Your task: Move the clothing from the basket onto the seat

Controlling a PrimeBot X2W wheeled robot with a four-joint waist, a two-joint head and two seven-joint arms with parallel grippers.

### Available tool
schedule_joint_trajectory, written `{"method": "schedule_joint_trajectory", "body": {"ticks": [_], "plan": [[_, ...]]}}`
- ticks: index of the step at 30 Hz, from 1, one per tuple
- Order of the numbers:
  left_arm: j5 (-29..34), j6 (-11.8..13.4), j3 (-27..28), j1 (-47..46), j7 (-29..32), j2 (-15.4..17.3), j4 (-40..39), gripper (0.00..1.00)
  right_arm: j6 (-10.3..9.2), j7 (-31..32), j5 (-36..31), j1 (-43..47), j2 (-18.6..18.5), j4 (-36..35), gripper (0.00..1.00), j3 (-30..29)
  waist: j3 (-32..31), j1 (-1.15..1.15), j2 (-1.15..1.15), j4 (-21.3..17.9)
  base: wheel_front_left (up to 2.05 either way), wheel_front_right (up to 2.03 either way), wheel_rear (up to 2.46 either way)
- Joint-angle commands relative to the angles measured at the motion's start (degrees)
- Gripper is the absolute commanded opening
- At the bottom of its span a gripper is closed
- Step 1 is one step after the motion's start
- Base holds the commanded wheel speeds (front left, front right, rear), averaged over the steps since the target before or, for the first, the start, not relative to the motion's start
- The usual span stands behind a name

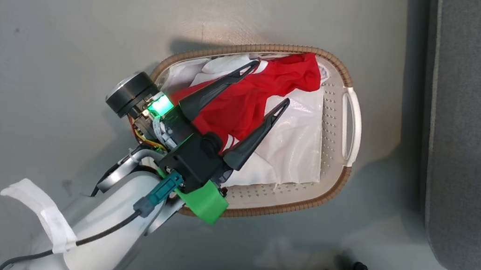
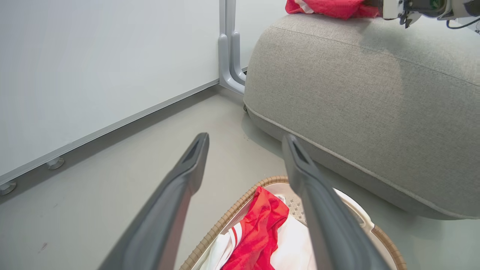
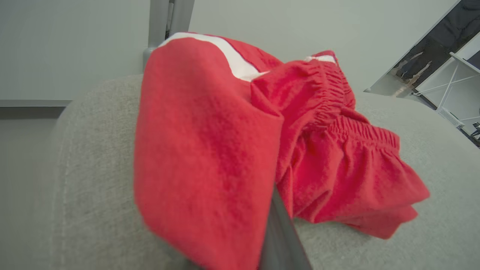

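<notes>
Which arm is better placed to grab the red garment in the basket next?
Left. The left pincer hangs open right over the red garment in the basket; the right pincer is shut on another garment over at the seat.

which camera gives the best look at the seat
The left wrist view: the seat shows its rounded side, seam and top. The head view catches a grey strip at the right; the right wrist view, its top under red clothing.
</notes>
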Motion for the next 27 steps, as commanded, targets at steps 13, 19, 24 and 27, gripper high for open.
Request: {"method": "schedule_joint_trajectory", "body": {"ticks": [13,19,24,27], "plan": [[-3.27,1.02,5.04,4.6,-0.04,-1.12,-0.09,1.0,-0.08,-0.14,3.32,13.01,5.35,-7.47,1.0,7.89,-10.56,-0.01,0.61,-1.99,0.0,0.0,0.0],[-4.55,1.98,10.06,7.2,-0.03,-2.43,-0.56,1.0,-0.08,-0.14,4.16,14.64,3.87,-7.82,1.0,11.82,-17.09,-0.01,0.61,-1.22,0.0,0.0,0.0],[-6.02,2.54,15.33,10.49,-0.03,-4.5,0.96,1.0,-0.08,-0.14,5.0,15.3,4.29,-10.07,1.0,13.92,-22.85,-0.01,0.61,0.21,0.0,0.0,0.0],[-6.23,3.31,18.57,12.56,-0.03,-5.53,2.51,1.0,-0.08,-0.14,4.31,15.65,6.37,-11.04,1.0,15.47,-25.57,-0.01,0.61,1.07,0.0,0.0,0.0]]}}
